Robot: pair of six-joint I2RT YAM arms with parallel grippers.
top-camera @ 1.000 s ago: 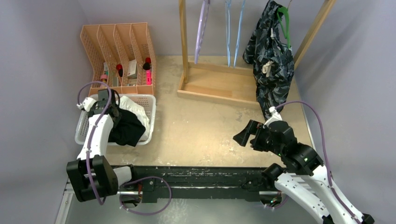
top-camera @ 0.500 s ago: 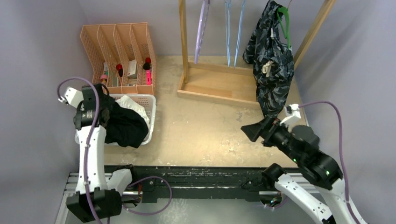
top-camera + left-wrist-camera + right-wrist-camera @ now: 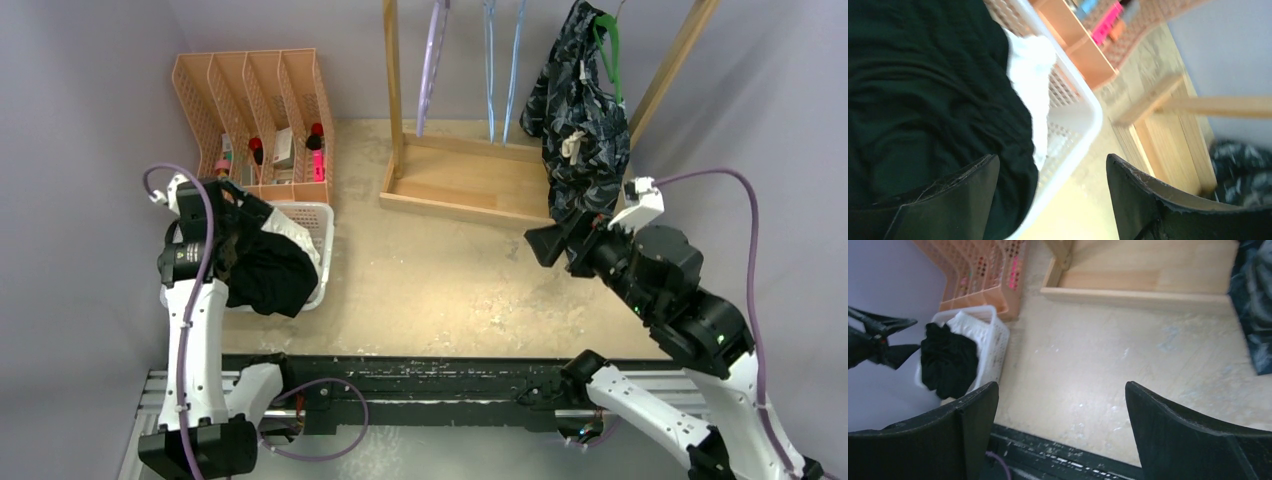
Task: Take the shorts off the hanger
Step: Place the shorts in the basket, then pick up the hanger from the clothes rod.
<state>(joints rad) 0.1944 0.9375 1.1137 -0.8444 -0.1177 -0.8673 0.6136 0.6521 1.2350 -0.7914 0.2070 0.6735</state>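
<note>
Watching right gripper, fingers wide, empty, near patterned shorts: I fear low tug unhooks green hanger. Left gripper spread, empty; black shorts overhanging basket may slip out.

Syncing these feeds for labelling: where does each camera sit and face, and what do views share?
Top external: above, behind the bases, looking down on the table; left arm and right arm show.
Left wrist: on the left arm, facing black shorts in the white basket; left hand shows.
Right wrist: on the right arm, facing across the table toward that basket; right hand shows.
All share the basket.
</note>
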